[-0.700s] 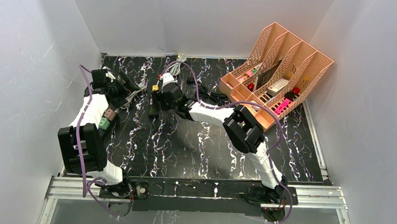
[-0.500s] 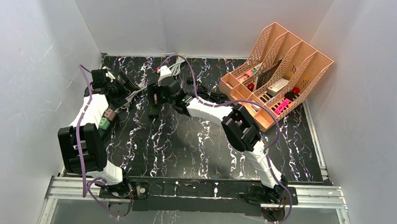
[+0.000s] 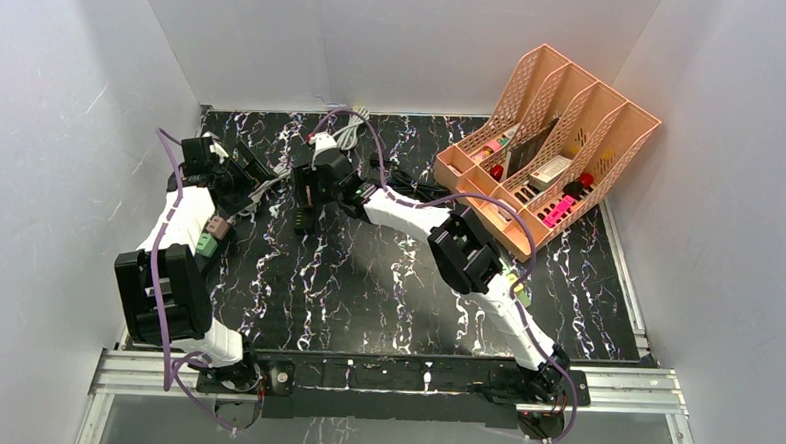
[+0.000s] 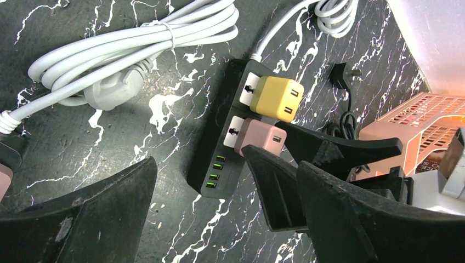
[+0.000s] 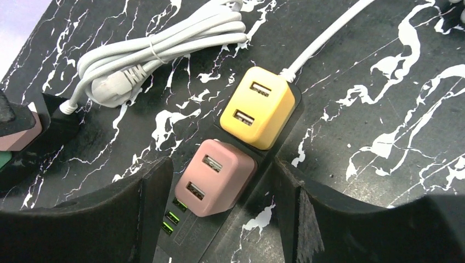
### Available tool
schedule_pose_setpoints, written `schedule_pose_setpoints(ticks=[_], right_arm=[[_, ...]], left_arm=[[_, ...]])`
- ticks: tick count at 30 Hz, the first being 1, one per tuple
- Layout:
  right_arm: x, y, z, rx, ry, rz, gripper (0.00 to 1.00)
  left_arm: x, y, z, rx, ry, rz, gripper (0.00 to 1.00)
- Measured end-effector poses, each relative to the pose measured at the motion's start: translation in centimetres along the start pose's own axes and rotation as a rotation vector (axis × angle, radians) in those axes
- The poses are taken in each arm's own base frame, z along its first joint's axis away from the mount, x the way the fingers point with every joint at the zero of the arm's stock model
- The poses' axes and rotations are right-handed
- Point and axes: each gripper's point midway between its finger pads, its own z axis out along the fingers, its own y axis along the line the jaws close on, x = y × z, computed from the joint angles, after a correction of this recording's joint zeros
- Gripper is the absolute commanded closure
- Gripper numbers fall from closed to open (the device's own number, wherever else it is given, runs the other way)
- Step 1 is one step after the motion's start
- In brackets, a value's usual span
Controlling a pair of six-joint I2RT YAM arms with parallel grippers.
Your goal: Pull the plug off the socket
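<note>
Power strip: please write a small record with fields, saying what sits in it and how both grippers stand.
power strip: black, flat on the table
sockets: yellow plug and pink plug, both seated, side by side
right gripper: open, jaws on either side of the pink plug, gaps visible
left gripper: open, left of the strip, holding nothing
nearby: coiled white cable, apart from the strip

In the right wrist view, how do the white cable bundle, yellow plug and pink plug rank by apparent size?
1. white cable bundle
2. yellow plug and pink plug: they look about equal, so unranked.
</note>
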Motion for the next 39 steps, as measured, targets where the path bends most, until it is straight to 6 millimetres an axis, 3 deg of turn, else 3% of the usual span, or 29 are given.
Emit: schedule_pose_setpoints(ticks=[5,10,12,14,15,21,28,32,39], right_arm=[[0.6,-0.1,0.6,0.002,0.02,0.001,0.33],[1.4,-0.3,1.1,0.005,0.039,0.002,0.46],[1.3,-0.5,1.1,0.009,0.042,0.004,0.62],[1.1,-0.7,1.1,0.006,0.039,0.015,0.93],[1.0,-0.8,1.1,0.002,0.041,0.023,1.0],[0.9,-2.9,0.7,-0.047,0.042,0.152,1.0],[0.6,-7.1,-1.2,-0.121,0.065,0.331,1.0],[0.7,-8.5,-2.2,-0.142,0.068,0.391,1.0],[1.1,-7.1,-2.9,-0.206,0.087,0.431,1.0]], left_arm=[[0.1,0.1,0.1,-0.001,0.004,-0.001,0.02],[0.7,0.3,0.4,0.007,0.018,-0.003,0.02],[1.2,0.4,0.5,0.013,0.032,-0.003,0.02],[2.0,0.6,0.7,0.011,0.052,-0.004,0.02],[2.4,0.8,0.8,0.01,0.061,-0.004,0.02],[6.0,0.8,1.4,0.016,0.14,0.023,0.02],[11.5,-4.0,2.0,0.118,0.234,0.163,0.02],[11.7,-4.8,2.3,0.141,0.229,0.17,0.02],[12.2,-4.9,3.3,0.14,0.237,0.171,0.04]])
